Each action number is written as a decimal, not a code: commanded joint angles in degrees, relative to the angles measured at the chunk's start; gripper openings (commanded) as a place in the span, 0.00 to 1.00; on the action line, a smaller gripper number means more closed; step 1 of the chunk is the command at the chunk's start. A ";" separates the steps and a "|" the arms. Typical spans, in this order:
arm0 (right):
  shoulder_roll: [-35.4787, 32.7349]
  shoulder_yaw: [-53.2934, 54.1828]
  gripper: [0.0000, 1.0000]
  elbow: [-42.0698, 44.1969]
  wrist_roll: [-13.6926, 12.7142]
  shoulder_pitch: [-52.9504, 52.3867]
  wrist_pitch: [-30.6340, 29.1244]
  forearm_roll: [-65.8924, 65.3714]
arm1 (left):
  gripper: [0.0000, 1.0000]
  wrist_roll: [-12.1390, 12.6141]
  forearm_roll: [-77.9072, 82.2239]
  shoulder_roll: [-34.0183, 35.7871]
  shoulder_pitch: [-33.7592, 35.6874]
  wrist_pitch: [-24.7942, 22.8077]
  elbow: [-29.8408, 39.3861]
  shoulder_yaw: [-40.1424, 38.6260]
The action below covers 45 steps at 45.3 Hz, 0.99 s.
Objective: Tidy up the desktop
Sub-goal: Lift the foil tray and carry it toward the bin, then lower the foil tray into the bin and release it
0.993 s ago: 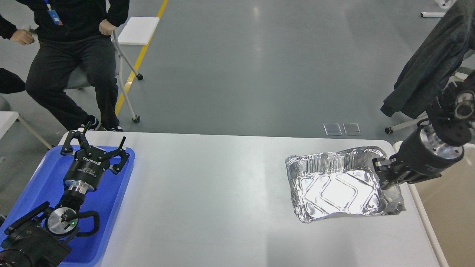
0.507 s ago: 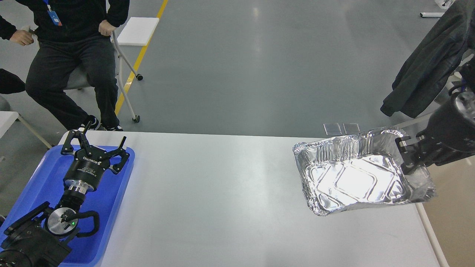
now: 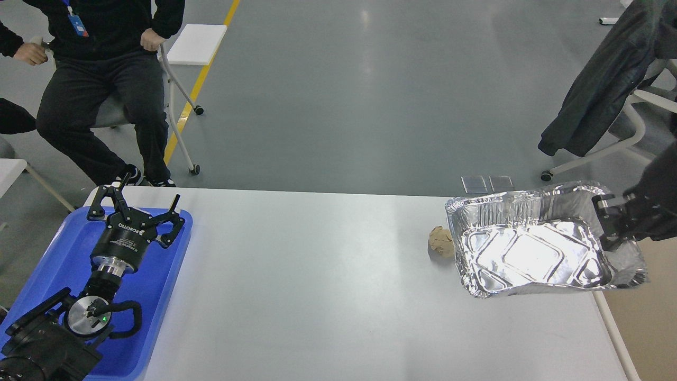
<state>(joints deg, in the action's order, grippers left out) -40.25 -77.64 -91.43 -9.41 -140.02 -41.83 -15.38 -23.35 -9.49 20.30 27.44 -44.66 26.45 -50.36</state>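
Nearest, at the tabletop's (image 3: 328,296) near left corner, the left hand (image 3: 138,207) hovers over the blue tray (image 3: 53,264), fingers spread wide and holding nothing. Across at the right edge, the right hand (image 3: 608,225) is clamped on the right wall of a crumpled foil pan (image 3: 534,254), which hangs tilted and juts past that edge toward the beige bin (image 3: 650,317) beside the tabletop. Just left of the pan, toward the far right corner, a small brown paper wad (image 3: 440,242) sits on the white surface. The pan looks bound for the bin, so the grip should stay firm on that thin, easily bent wall, and the pan should be well over the bin's opening before release. The wad would be next. Beyond the far edge, a seated person (image 3: 100,69) waits.
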 commanded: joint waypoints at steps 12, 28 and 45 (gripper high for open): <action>-11.60 -3.14 0.00 8.72 0.00 13.10 7.63 -0.08 | 0.99 0.06 0.00 0.00 -0.02 0.01 0.00 0.00; -20.12 -0.59 0.00 24.27 0.00 28.12 10.54 0.18 | 0.99 0.06 0.00 0.00 -0.02 0.01 0.00 0.00; -23.91 25.59 0.00 43.08 0.00 62.13 11.24 7.65 | 0.99 -0.02 0.00 0.09 -0.02 0.01 0.00 0.00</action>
<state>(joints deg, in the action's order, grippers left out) -61.82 -67.34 -59.67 -9.40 -97.76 -31.49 -11.16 -23.37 -9.49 20.35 27.42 -44.64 26.45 -50.36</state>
